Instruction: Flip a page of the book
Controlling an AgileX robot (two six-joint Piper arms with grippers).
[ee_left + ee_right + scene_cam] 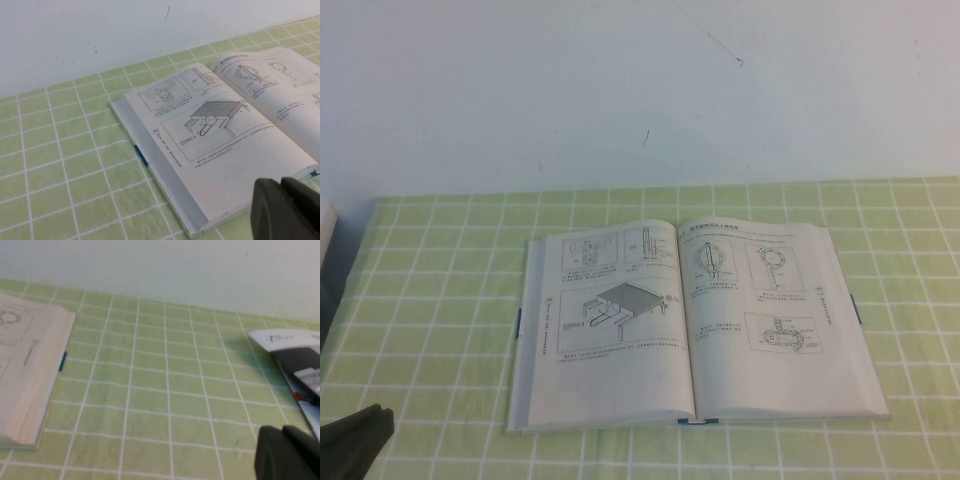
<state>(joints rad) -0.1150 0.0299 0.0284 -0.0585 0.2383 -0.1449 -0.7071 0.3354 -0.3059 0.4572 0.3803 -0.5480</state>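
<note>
The book (695,320) lies open and flat in the middle of the green checked table, with a thin dark-blue cover edge showing. The page (610,305) with the large flat-panel drawing rests flat on the book's left half; in the left wrist view the page (210,125) is partly hidden by the gripper. The right half shows ringed fittings. My left gripper (281,182) is shut with nothing in it, hovering near the book's front left corner, and shows as the dark left gripper (358,428) at the table's front left. My right gripper (282,432) is shut and empty, over bare cloth right of the book.
The green checked tablecloth (440,300) covers the table up to a white wall behind. A glossy leaflet (297,365) lies on the cloth to the right of the book. A dark object (325,290) stands at the far left edge.
</note>
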